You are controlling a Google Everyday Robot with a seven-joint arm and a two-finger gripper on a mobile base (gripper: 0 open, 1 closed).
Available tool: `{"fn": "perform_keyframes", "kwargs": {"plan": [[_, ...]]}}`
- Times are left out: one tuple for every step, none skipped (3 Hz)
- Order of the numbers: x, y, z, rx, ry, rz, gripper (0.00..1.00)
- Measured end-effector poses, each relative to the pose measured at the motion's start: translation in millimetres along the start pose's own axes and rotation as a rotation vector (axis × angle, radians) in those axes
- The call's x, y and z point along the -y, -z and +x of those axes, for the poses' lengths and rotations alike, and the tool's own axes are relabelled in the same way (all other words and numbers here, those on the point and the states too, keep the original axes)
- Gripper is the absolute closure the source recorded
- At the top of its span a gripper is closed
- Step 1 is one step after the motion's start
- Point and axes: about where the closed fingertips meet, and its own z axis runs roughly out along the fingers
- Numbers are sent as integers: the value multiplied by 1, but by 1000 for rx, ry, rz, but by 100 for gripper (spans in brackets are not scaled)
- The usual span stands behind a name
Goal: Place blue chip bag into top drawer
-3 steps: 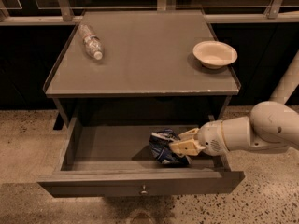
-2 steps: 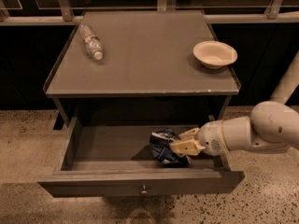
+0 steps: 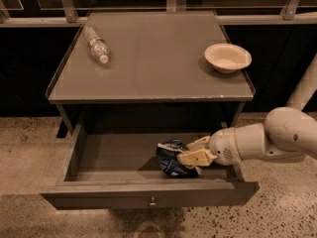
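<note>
Only the pincer's opened since the earlier frames, as far as I can see: arm, bag and drawer all sit where they did. The pincer [image 3: 188, 151] reaches in from the right, down inside the top drawer [image 3: 148, 193], which is pulled wide open. It's right up against the right side of the blue chip bag [image 3: 168, 158], but I honestly can't tell whether it's clamped on the bag or just touching it. The bag lies crumpled on the drawer floor, right of centre and close to the front panel. Up on the desk [image 3: 153, 63], a clear bottle [image 3: 96, 43] lies on its side back-left and a white bowl [image 3: 228, 57] sits on the right.
</note>
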Motion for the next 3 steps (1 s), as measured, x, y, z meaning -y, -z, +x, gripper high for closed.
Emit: {"fn": "perform_keyframes", "kwargs": {"plan": [[0,0,0,0,0,0,12],[0,0,0,0,0,0,0],[0,0,0,0,0,0,0]]}}
